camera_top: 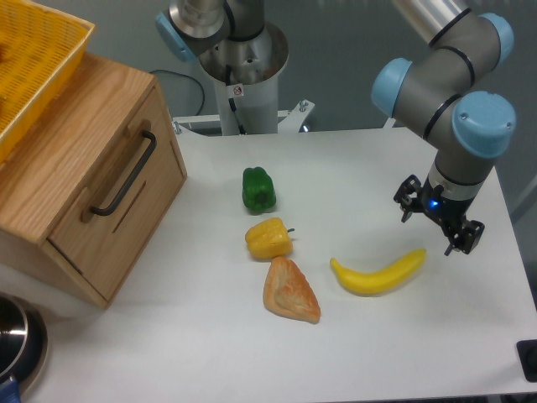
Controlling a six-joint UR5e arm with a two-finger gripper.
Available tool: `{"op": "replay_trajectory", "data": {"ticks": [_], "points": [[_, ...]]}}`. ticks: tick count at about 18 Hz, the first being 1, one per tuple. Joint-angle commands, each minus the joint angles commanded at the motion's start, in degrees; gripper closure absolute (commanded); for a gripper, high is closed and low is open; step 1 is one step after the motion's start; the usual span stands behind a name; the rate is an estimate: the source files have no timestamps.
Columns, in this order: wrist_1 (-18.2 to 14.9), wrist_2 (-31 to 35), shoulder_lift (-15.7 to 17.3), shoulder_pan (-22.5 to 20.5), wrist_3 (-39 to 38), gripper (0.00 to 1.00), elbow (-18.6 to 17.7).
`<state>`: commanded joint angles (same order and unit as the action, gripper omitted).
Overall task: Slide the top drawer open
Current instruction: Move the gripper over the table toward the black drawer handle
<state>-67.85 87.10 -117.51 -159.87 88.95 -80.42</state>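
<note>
At the far right of the white table, the gripper hangs well above the surface with its two fingers spread and nothing between them, well apart from the top drawer, which sits shut in the oak cabinet at the left edge. Its black bar handle runs along the front panel, standing proud of the wood with a gap behind it. To do this step well, I judge the arm should cross over the banana, the pastry, the yellow pepper and the green pepper rather than sweep through them, turn the wrist so the fingers straddle the bar near its middle, close firmly, then pull straight out along the drawer's own angled axis. An off-centre grip or skewed pull would likely jam the drawer or drag the whole cabinet, which carries a yellow basket on top.
</note>
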Motion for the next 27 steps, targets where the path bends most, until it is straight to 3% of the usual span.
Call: {"op": "replay_trajectory", "data": {"ticks": [9,12,18,20,24,27], "points": [[0.00,0.88,0.88,-0.09,-0.09,0.00,-0.79],[-0.26,0.18,3.15,1.57,-2.18,0.00,-1.66],[-0.88,-3.43,8.69,6.59,-12.91,0.00,-7.29],[-2.62,-4.65,10.98,7.90,-17.73,0.00,-8.70],[-9.65,-9.39,13.80,10.89,-26.08,0.00,-8.96],[-11.86,-12.82,15.90,13.09,-31.10,0.00,-10.19]]}}
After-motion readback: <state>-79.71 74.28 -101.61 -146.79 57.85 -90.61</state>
